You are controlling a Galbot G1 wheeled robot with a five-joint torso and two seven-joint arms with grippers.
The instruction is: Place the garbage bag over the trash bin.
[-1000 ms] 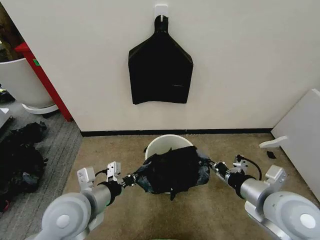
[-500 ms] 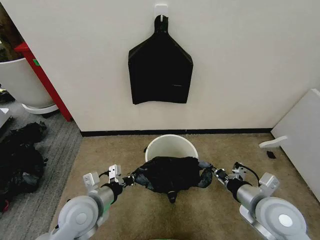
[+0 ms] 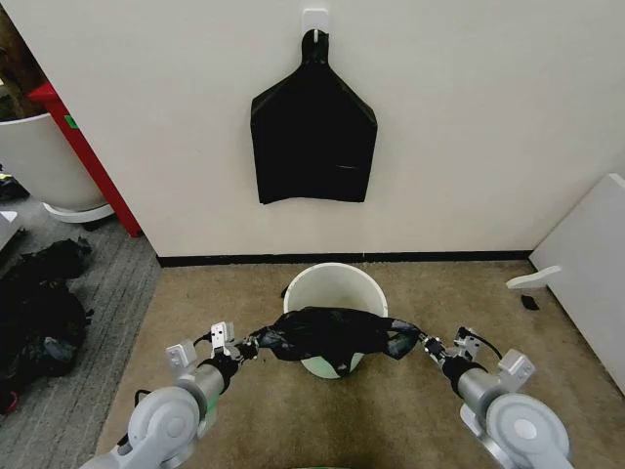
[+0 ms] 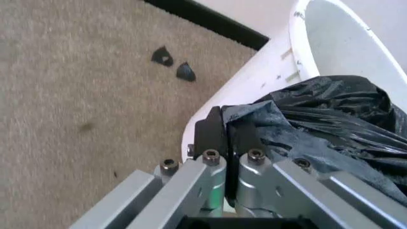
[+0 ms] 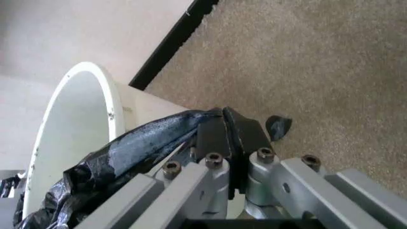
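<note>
Left gripper (image 3: pixel 250 345) clamped on the left edge of the garbage bag (image 3: pixel 327 333); fingers (image 4: pixel 213 131) pressed tight together on the plastic. Right gripper (image 3: pixel 414 342) likewise pinched closed on the bag's right edge, fingers (image 5: pixel 219 133) meeting on the film. Bag stretched between the two grippers, hanging across the near side of the trash bin (image 3: pixel 337 285), sagging over its near rim; far rim and interior uncovered. Bin stands on tan carpet (image 3: pixel 410 410). Behind it, a flat black bag bunch (image 3: pixel 312 137) hangs on the white wall (image 3: pixel 469 117).
</note>
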